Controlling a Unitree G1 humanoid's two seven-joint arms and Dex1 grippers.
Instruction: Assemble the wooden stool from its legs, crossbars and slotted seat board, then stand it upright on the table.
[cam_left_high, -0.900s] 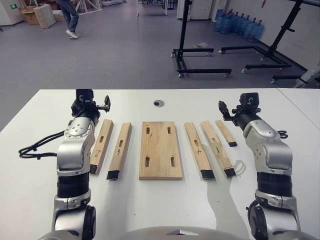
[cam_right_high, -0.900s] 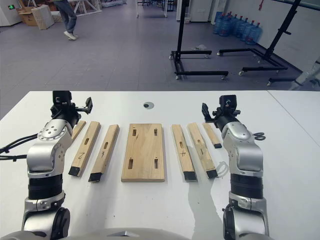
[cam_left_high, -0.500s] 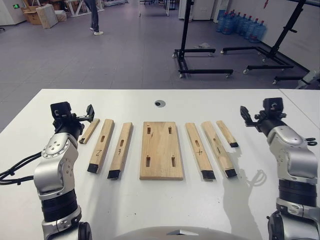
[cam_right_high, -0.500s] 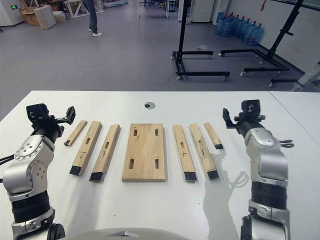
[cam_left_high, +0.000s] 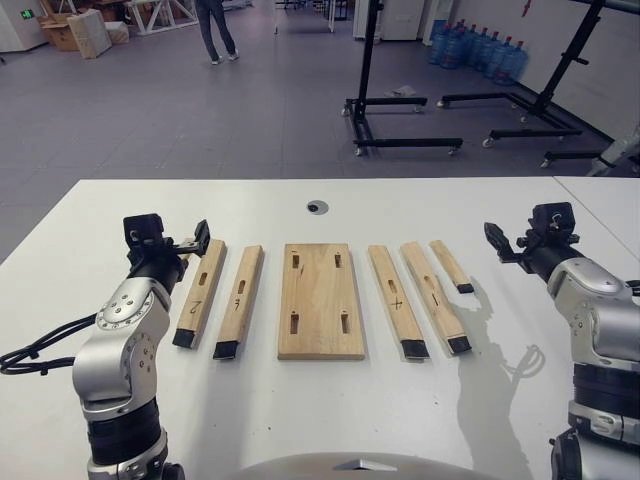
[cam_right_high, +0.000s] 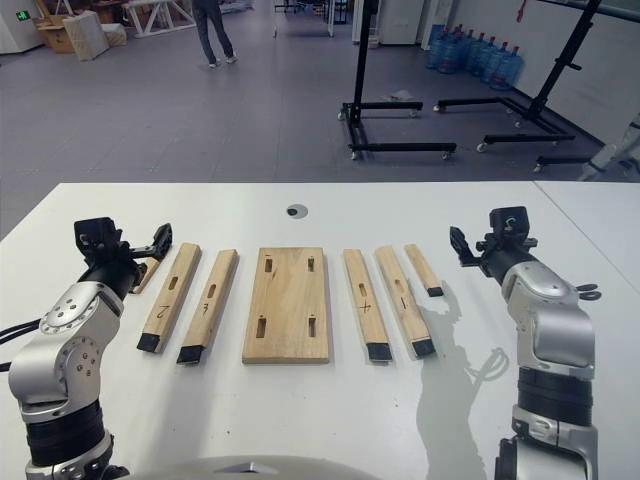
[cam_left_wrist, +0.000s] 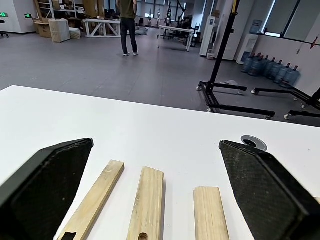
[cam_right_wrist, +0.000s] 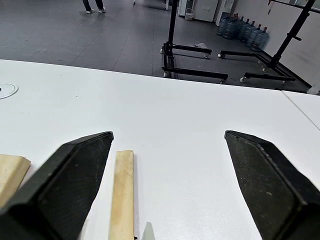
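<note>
Now left claw (cam_left_high: 178, 242) inward again beside the leftmost leg (cam_left_high: 200, 292) (agape, right claw (cam_left_high: 525, 243) likewise).

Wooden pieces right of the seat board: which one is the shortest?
The outermost piece, farthest from the seat board; the other two are clearly longer.
</note>
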